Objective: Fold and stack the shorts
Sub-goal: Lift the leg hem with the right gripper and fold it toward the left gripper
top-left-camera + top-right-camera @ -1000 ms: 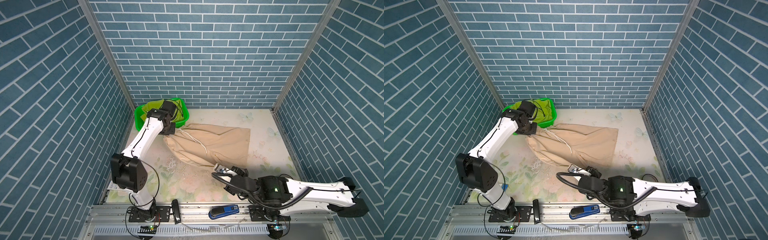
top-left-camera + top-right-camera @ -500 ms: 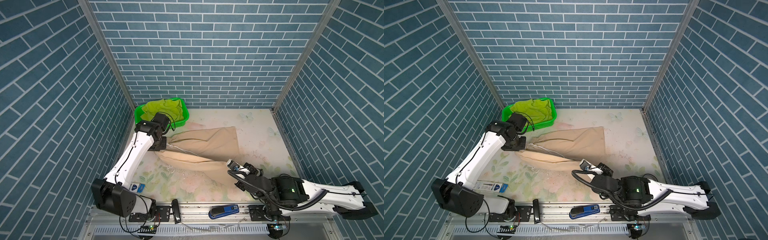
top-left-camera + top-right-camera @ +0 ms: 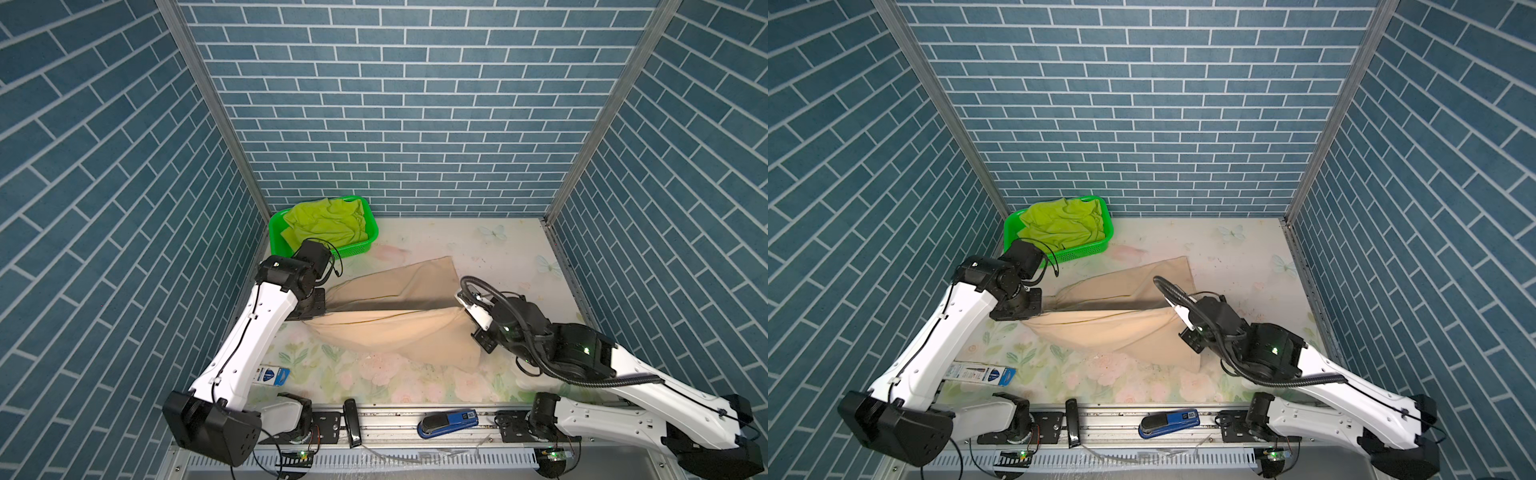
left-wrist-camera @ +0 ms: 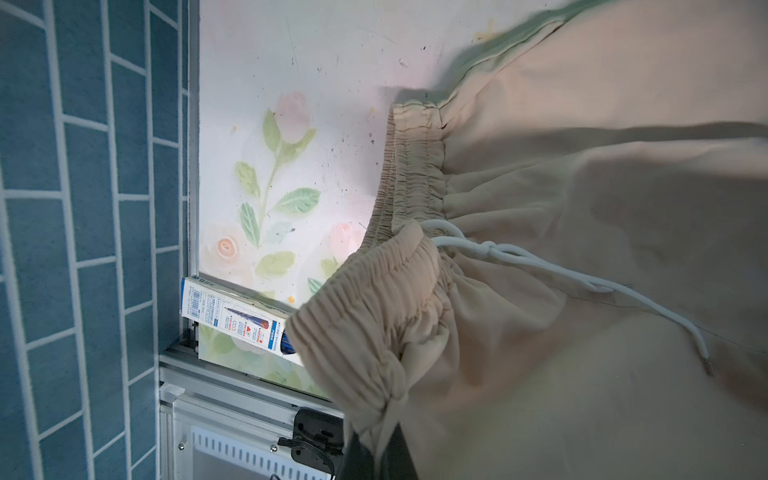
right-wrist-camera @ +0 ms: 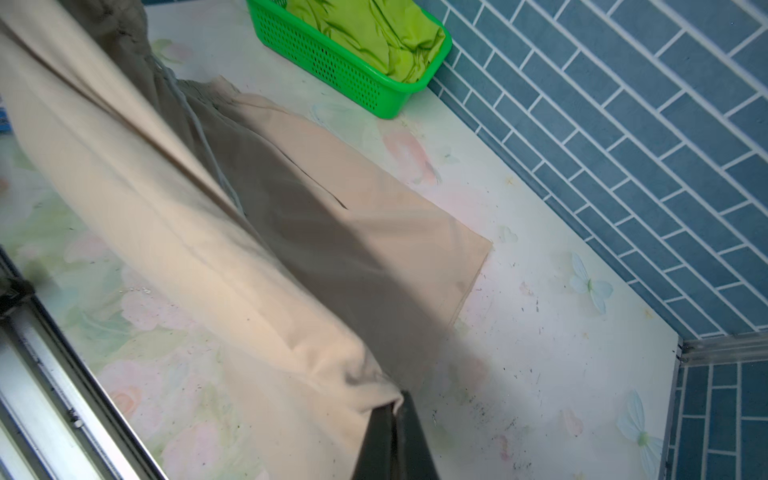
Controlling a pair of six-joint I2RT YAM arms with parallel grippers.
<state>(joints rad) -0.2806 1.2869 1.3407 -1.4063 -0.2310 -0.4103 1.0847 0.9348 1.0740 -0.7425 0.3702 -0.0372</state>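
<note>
1. Left wrist view: the left gripper has its jaws pressed together on the gathered elastic waistband of the beige shorts. The cloth runs straight in between the dark fingers with no gap showing. The white drawstring trails loose over the fabric beside the pinch.
2. In the right wrist view the right gripper is clamped just as tightly on a corner at the leg end of the same pair, and the cloth drapes away from its fingers.
3. In both top views the beige shorts are stretched between the two tools across the middle of the table. The left gripper holds the left end and the right gripper holds the right end. The held edge is raised. One layer lies flat on the far side, and the near part sags onto the tabletop.
4. The lime green shorts lie crumpled in the green basket at the far left corner, apart from both grippers.
5. A small carton lies near the left arm's base, and a blue stapler sits on the near rail.
</note>
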